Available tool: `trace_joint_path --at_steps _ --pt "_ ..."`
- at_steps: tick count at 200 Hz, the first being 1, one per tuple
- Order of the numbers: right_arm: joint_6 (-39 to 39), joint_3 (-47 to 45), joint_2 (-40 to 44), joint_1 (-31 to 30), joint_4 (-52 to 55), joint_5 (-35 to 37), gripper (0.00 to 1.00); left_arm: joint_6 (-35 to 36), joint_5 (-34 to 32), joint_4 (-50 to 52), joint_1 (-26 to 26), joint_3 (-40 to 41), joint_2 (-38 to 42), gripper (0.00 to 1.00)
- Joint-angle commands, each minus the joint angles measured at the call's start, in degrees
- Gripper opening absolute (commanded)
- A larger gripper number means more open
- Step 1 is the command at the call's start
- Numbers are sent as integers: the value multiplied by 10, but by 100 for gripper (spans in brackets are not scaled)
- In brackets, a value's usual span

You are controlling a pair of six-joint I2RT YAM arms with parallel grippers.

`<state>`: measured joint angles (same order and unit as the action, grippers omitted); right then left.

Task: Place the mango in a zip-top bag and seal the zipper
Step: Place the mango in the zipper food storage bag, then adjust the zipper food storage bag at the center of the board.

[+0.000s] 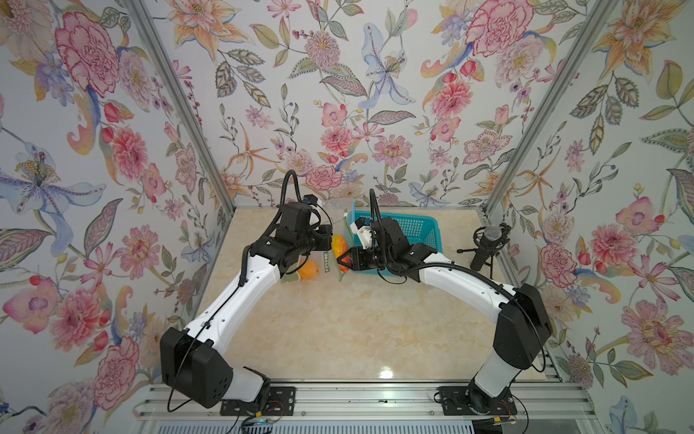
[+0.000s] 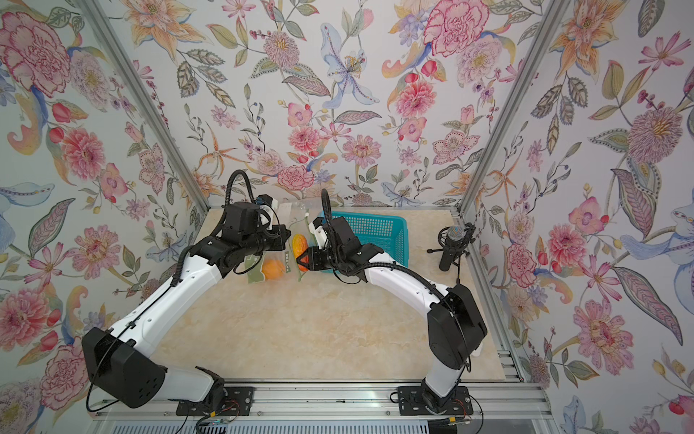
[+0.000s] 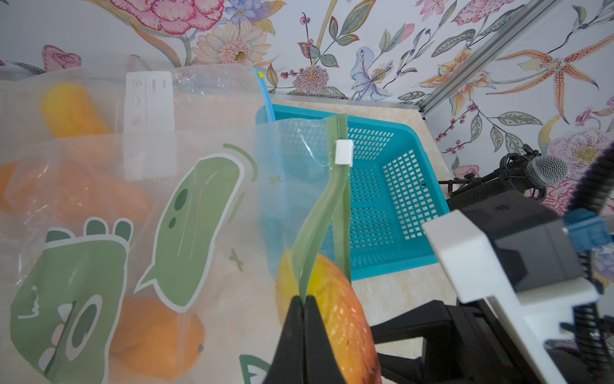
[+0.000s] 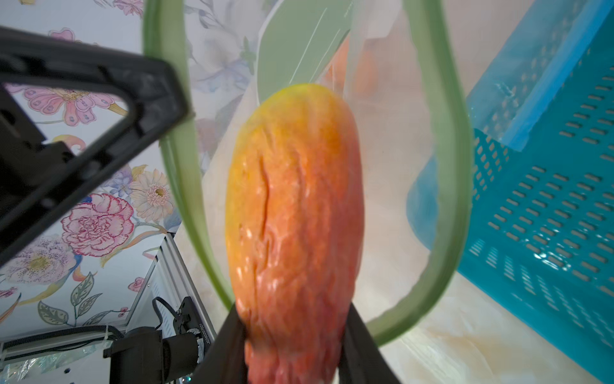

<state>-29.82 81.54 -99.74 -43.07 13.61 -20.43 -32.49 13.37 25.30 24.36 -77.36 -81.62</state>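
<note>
Floral wallpaper [image 3: 365, 66] backs the mango [image 3: 342, 316] and a label [image 3: 149, 99] reading "Date:", "Content:".

Teal mesh basket [image 1: 420, 227] at far edge of table [image 1: 338, 323]; microphone [image 1: 491, 233] on stand beside it; floral walls [image 1: 338, 112].

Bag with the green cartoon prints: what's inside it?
The mango, held by the right hand, pokes through the green-rimmed mouth of the bag. An orange fruit shows through the printed wall; inside or behind, I cannot tell. The left arm covers part of it from above.
</note>
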Motion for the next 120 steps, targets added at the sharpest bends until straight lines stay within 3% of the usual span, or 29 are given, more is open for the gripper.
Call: trace_joint_path --at_steps 1,44,85,120 --pt "9 43 -30 -1 -14 22 40 -19 15 -16 -5 15 11 0" --pt "29 93 -51 8 -4 43 73 -30 25 -21 -2 20 16 0" --pt "22 -11 63 5 -5 91 72 -28 17 -22 -3 14 16 0" --pt "-52 -127 156 -23 -48 125 76 -35 14 -33 -3 8 11 0"
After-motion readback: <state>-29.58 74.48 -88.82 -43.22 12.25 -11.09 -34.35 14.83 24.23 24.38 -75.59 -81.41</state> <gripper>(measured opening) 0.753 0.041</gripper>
